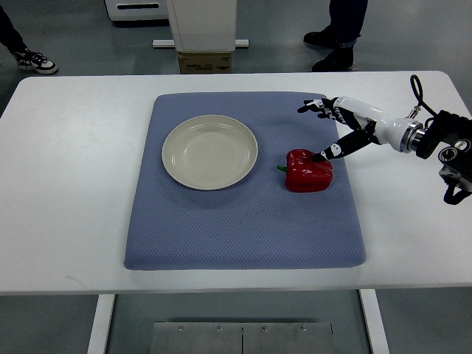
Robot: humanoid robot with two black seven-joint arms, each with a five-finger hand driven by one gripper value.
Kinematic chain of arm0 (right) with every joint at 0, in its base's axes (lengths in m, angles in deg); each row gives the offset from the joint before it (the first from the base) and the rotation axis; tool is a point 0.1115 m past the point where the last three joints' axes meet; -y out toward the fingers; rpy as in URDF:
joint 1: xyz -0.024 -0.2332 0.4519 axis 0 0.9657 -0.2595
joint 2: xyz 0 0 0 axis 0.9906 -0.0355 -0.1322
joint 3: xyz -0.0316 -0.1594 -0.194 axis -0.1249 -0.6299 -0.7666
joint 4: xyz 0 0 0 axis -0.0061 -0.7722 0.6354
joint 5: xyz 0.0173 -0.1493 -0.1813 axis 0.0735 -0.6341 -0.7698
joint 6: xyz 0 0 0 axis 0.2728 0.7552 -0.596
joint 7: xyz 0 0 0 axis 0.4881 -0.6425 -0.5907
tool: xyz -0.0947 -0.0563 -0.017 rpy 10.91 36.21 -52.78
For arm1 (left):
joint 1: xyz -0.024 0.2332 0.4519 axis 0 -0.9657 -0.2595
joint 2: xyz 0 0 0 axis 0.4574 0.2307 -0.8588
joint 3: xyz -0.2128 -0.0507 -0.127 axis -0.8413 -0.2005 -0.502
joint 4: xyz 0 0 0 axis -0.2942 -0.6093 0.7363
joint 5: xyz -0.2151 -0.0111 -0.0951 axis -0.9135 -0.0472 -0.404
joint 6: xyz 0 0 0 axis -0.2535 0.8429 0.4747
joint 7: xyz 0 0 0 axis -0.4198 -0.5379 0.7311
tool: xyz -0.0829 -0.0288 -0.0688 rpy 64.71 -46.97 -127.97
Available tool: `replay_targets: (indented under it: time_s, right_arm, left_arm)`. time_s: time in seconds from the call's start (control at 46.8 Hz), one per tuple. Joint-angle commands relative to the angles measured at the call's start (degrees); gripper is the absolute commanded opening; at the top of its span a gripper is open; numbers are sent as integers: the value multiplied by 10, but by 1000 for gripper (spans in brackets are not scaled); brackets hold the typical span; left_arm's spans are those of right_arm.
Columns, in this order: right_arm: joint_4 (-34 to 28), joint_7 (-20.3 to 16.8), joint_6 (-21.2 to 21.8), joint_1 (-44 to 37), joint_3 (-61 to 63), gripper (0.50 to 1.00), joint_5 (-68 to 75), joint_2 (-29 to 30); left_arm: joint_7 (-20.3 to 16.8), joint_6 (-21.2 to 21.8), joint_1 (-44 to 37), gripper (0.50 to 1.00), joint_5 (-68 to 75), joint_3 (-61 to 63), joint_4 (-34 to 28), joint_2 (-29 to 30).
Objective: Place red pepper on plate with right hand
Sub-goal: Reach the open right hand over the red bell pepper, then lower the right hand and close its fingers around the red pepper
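Note:
A red pepper (307, 171) with a green stem lies on the blue mat (243, 221), just right of the cream plate (210, 152). The plate holds nothing. My right hand (321, 131) reaches in from the right edge and hovers over the pepper's upper right. Its fingers are spread; one fingertip (318, 156) touches or nearly touches the top of the pepper, while the others point left above it. Nothing is grasped. My left arm does not show.
The mat lies on a white table (66, 184). Beyond the far table edge stand a white machine base with a cardboard box (206, 62) and the shoes of people (333, 46).

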Motion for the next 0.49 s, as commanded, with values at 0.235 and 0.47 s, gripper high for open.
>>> replay_targets:
  time_s: [0.235, 0.47]
  right_arm:
    - [-48, 0, 12, -39, -64, 985, -19, -26]
    - [-56, -36, 13, -40, -65, 964, -35, -24]
  left_arm:
    - [0, 0, 0, 1000, 0, 0, 0, 0]
    - [0, 0, 0, 1000, 0, -1, 0, 0]
